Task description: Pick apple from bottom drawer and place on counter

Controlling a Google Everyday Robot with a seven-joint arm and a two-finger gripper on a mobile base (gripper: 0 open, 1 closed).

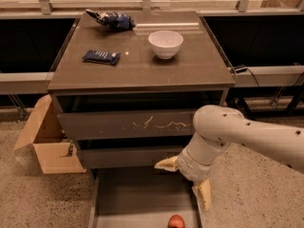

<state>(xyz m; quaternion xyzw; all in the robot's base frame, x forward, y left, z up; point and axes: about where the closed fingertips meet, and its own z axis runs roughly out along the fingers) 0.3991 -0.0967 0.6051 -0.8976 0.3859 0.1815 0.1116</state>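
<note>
A speckled stone floor (42, 198) runs around a grey-brown cabinet standing in front of a long window ledge. On the counter (142, 68) stand a white bowl (166, 43) toward the back right, a flat blue packet (100, 57) on the left, and a crumpled blue bag (112, 19) at the back edge, all well apart from one another. Below the top, the scratched drawer front (128, 125) and the plain one under it (121, 156) are both closed. An open cardboard box (50, 146) sits on the floor just left of the cabinet; I cannot tell what is in it.

The bottom drawer (126, 198) is pulled out toward the camera. The apple (176, 221) lies on its grey floor near the front right, at the lower edge of the view.

My gripper (182, 186) hangs over the right side of that drawer, above the apple and not touching it. Its two cream fingers (166, 164) are spread wide apart, holding nothing.
</note>
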